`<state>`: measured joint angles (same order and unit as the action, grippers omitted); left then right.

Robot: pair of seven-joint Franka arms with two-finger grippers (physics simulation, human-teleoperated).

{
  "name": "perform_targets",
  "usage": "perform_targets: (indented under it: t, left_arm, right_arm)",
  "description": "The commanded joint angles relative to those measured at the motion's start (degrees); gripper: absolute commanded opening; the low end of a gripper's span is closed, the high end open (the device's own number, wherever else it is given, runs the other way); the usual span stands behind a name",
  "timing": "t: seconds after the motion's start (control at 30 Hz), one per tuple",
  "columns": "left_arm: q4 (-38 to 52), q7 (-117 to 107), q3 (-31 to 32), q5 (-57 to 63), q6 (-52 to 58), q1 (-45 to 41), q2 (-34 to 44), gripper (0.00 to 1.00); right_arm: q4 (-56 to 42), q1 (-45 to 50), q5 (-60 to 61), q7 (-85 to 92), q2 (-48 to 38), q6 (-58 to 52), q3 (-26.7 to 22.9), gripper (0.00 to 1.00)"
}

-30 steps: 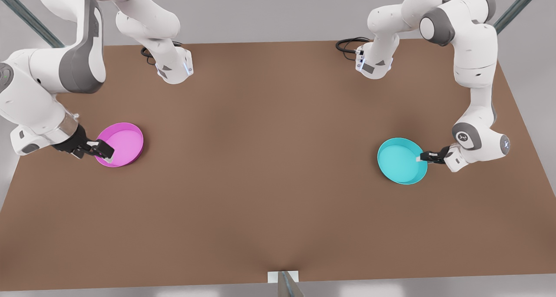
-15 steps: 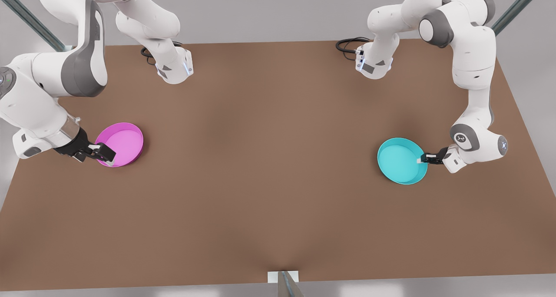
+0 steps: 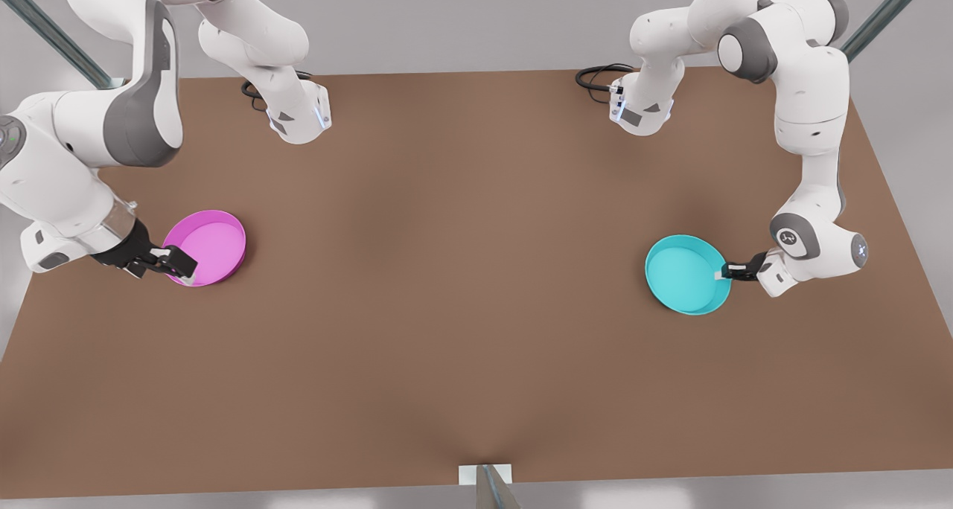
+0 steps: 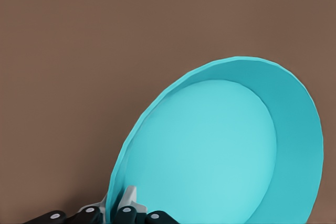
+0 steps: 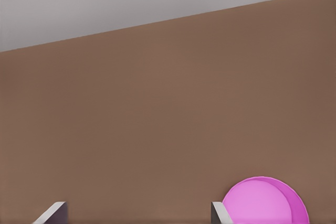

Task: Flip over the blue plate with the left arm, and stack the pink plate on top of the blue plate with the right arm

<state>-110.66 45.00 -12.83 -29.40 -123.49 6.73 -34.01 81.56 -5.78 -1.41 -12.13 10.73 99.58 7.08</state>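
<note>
The blue plate point(image 3: 685, 274) sits rim up on the front view's right side of the brown table point(image 3: 461, 271). My left gripper point(image 3: 721, 273) is shut on its rim at the edge nearest that arm. The left wrist view shows the blue plate point(image 4: 226, 150) with the left gripper point(image 4: 118, 209) clamped on its thin wall. On the front view's left lies the pink plate point(image 3: 212, 245), also rim up. My right gripper point(image 3: 179, 265) hovers at its near-left rim. In the right wrist view the right gripper point(image 5: 136, 214) stands open, and the pink plate point(image 5: 265, 203) lies beyond one finger.
Both arm bases point(image 3: 298, 118) point(image 3: 640, 111) stand at the table's back edge with black cables beside them. A small white bracket point(image 3: 484, 475) sits at the middle of the front edge. A wide stretch of bare table separates the two plates.
The left gripper's fingers have shut on the blue plate's rim, and the plate has shifted slightly toward the front view's left. The right arm is still at the pink plate.
</note>
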Motion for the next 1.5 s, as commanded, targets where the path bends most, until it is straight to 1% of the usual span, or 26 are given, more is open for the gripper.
perform_targets:
  t: [0.0,0.37,0.63,0.77,0.83,0.87,0.97,1.23,1.47]
  left_arm:
    - [0.00,0.09,0.00,-1.18,0.10,-0.05,0.00,0.22]
    - [0.44,-0.88,-0.09,-1.27,2.12,-0.31,1.05,0.21]
    - [0.70,-4.91,-0.09,-0.83,4.05,-1.28,5.53,0.21]
    - [1.67,-10.01,-0.18,-0.22,5.63,-4.17,7.82,0.21]
    - [2.54,-12.12,-0.26,2.50,5.63,-4.79,8.35,0.21]
    - [3.25,-15.46,-0.18,5.14,5.72,-6.81,9.05,0.21]
    - [4.22,-19.33,-0.09,7.86,5.81,-8.49,10.37,0.21]
    - [12.12,-35.15,-0.09,18.85,12.40,-17.53,11.16,0.21]
    - [14.68,-39.46,-0.09,23.86,12.40,-23.34,11.16,0.21]
  right_arm:
    - [0.00,0.06,0.00,0.00,-0.01,0.00,0.04,1.00]
    - [0.09,-0.03,0.00,0.00,0.08,0.00,-0.05,1.00]
    - [0.17,0.15,-0.09,0.00,-0.01,-0.09,-0.05,1.00]
    - [0.17,-0.02,0.00,-0.09,0.17,0.00,-0.05,1.00]
    - [0.09,0.06,0.00,0.00,0.35,0.00,-0.05,1.00]
    - [0.00,-0.03,0.00,0.00,0.43,0.00,-0.05,1.00]
    - [0.09,-0.03,0.00,-0.09,0.43,0.79,-0.05,1.00]
    - [0.17,-0.03,0.00,-0.09,0.61,0.88,-0.05,1.00]
    - [0.17,-0.03,0.00,0.00,0.61,0.88,-0.05,1.00]
